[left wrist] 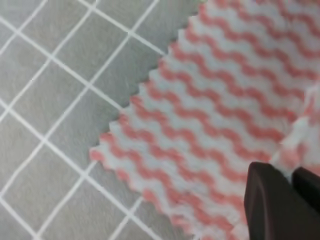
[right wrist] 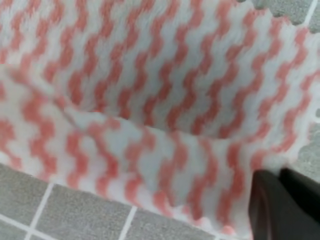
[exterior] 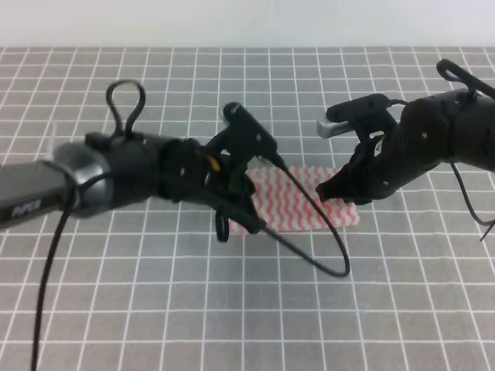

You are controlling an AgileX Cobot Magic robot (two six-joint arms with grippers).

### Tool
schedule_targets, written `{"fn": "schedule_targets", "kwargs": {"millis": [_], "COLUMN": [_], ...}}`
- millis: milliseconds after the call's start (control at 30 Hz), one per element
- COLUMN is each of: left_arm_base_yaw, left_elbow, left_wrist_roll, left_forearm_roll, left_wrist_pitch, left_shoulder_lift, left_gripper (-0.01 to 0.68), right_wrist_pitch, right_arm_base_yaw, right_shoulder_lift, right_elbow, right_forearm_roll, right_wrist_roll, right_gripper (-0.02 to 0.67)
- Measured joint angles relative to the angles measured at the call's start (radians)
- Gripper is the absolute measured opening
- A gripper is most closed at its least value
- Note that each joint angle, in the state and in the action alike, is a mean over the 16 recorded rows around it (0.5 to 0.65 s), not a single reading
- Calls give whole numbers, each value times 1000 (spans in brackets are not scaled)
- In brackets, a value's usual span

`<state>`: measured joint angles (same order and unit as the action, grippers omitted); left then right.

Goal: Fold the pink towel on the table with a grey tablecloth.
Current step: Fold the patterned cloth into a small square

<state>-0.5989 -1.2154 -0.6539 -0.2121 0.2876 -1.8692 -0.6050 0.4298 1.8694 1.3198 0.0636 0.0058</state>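
**Partly Hidden: Two Arms Close In on Striped Cloth**

Only the middle of the pink towel (exterior: 298, 202) shows in the high view; its left end lies behind the left arm's wrist and its right end behind the right arm. The left gripper (exterior: 241, 210) is buried in dark housing and cable there, so its tips cannot be made out from above. The right gripper (exterior: 334, 189) is likewise a dark mass over the towel's right edge.

The wrist views come closer. In the left wrist view, dark fingers (left wrist: 272, 200) at the lower right corner sit tight together with a bunched bit of the pink towel (left wrist: 215, 115) rising beside them, apparently pinched between them. In the right wrist view the fingers (right wrist: 272, 200) are cut off by the frame's corner, pressed together on the lifted, creased edge of the pink towel (right wrist: 150, 90), which curls up into a fold across the picture.

The towel lies near the middle of the table with a grey tablecloth (exterior: 155, 309), slightly right of centre. A black cable (exterior: 313, 220) loops from the left arm across the towel's front edge, and another cable loop (exterior: 126, 104) stands above that arm. Both wrist views are soft and blurred.
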Motion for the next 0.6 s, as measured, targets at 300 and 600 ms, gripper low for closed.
{"fn": "schedule_targets", "kwargs": {"millis": [300, 600], "left_arm_base_yaw": [3, 4], "left_elbow": [-118, -141], "left_wrist_roll": [1, 12], "left_forearm_roll": [47, 75], "left_wrist_pitch": [93, 68], "left_shoulder_lift": [-64, -92], "left_gripper": [-1, -1], "right_wrist_pitch": [3, 34], "right_arm_base_yaw": [-2, -2], "right_shoulder_lift": [0, -1], "right_elbow": [0, 0], "right_forearm_roll": [-55, -107], "right_wrist_roll": [26, 64], "right_gripper": [-16, -16]}}
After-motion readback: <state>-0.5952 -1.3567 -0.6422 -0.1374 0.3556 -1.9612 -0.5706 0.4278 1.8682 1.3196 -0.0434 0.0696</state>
